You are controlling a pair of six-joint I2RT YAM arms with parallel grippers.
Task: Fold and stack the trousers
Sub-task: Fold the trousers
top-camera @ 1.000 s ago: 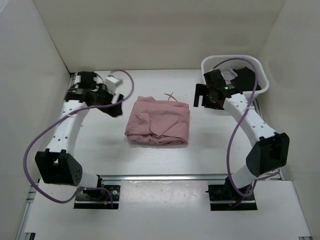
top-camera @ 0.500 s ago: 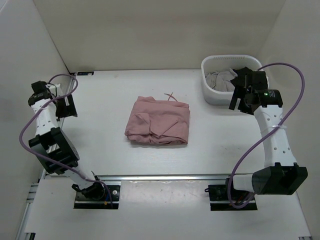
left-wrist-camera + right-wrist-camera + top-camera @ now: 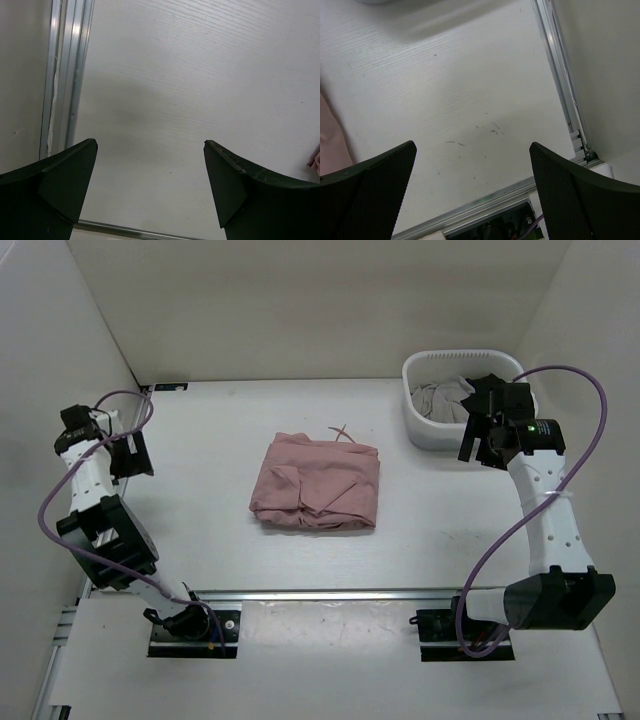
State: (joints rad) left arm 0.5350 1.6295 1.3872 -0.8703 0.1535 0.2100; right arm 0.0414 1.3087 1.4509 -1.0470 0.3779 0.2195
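Folded trousers [image 3: 315, 483] lie mid-worktop [image 3: 200, 530]; left pincer [image 3: 150, 142] and right pincer [image 3: 472, 144] gape wide, empty.
Likely best next: right pincer enters the far-right corner basket [image 3: 418, 435], gripping the grey cloth [image 3: 440, 398] by one edge.

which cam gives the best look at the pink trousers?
Top external: the folded trousers show whole, every edge in frame. Left wrist catches only a pink sliver at its right edge; right wrist only a pink strip along its left edge.

Left pincer [image 3: 149, 145] and right pincer [image 3: 472, 145] gape wide — held far apart.
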